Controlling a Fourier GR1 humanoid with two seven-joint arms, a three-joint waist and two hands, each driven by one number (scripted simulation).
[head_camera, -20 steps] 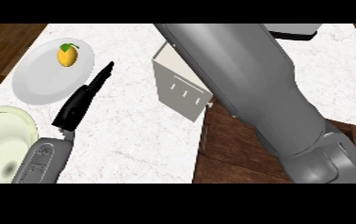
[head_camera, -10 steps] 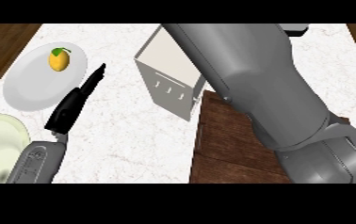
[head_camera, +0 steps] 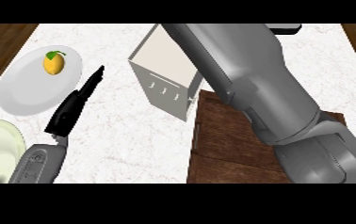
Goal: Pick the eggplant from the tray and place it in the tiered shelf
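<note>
No eggplant shows anywhere in the head view. The tiered shelf (head_camera: 165, 75), a pale box with grey slotted walls, stands tilted at the counter's middle. My right forearm (head_camera: 259, 84) crosses over it from the lower right to the top edge, and its hand is out of view. A brown wooden tray (head_camera: 226, 145) lies just below the shelf, partly under that arm. My left hand (head_camera: 71, 108) rests left of the shelf, open, with straight fingers pointing up and to the right and holding nothing.
A white plate (head_camera: 28, 89) with a yellow fruit (head_camera: 54, 63) lies at the left. A pale green plate (head_camera: 8, 150) shows at the lower left edge. Bare marble counter (head_camera: 128, 133) lies between my left hand and the tray.
The view has shifted: the shelf now shows more of its open side, and more of the wooden tray appears below it. The right forearm stays over the shelf. The left hand keeps its pose.
</note>
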